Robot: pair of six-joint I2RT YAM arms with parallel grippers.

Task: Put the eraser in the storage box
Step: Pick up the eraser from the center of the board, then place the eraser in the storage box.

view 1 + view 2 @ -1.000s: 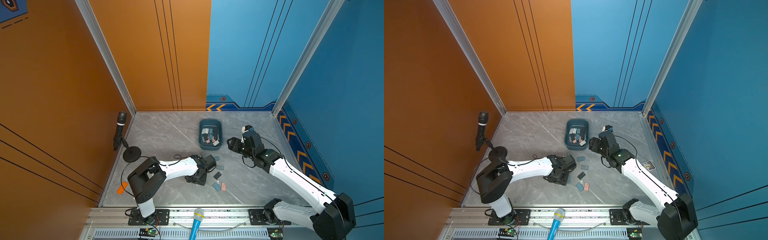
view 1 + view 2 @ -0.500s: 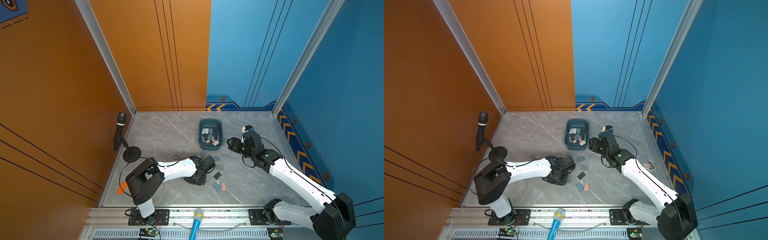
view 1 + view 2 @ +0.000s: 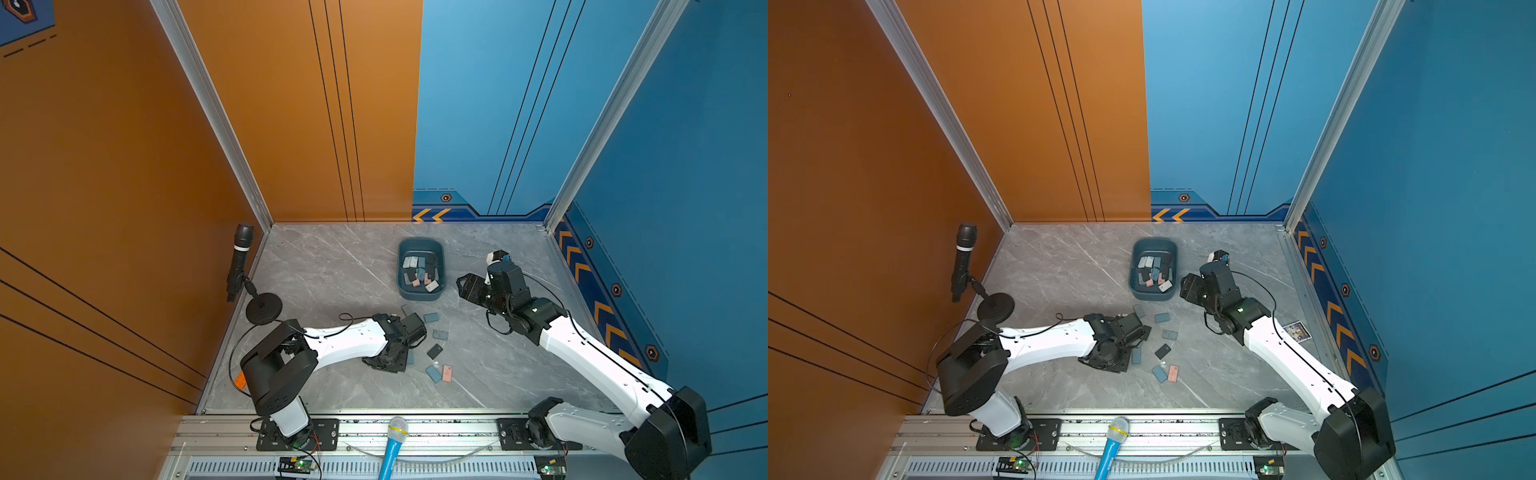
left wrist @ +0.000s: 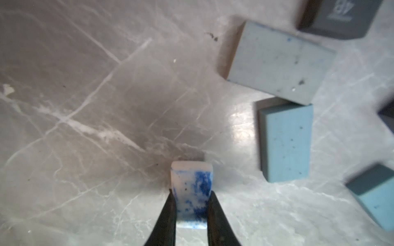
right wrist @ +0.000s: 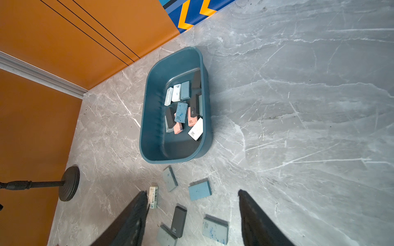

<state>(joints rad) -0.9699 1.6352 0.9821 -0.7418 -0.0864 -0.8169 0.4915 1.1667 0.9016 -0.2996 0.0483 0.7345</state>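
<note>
Left arm (image 3: 345, 340) stretched low and forward, wrist bent down. Left gripper (image 4: 191, 190) pinched tight on a white, blue-smeared eraser (image 4: 191, 176), one finger on each side. Right arm (image 3: 582, 349) reaches forward, wrist raised — right gripper (image 5: 191, 191) jaws spread apart, empty.

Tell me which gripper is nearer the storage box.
Right. The right gripper hangs open just beside the storage box, on its right-arm side. The left gripper is farther off, down among the loose erasers, shut on a white-and-blue eraser.
</note>
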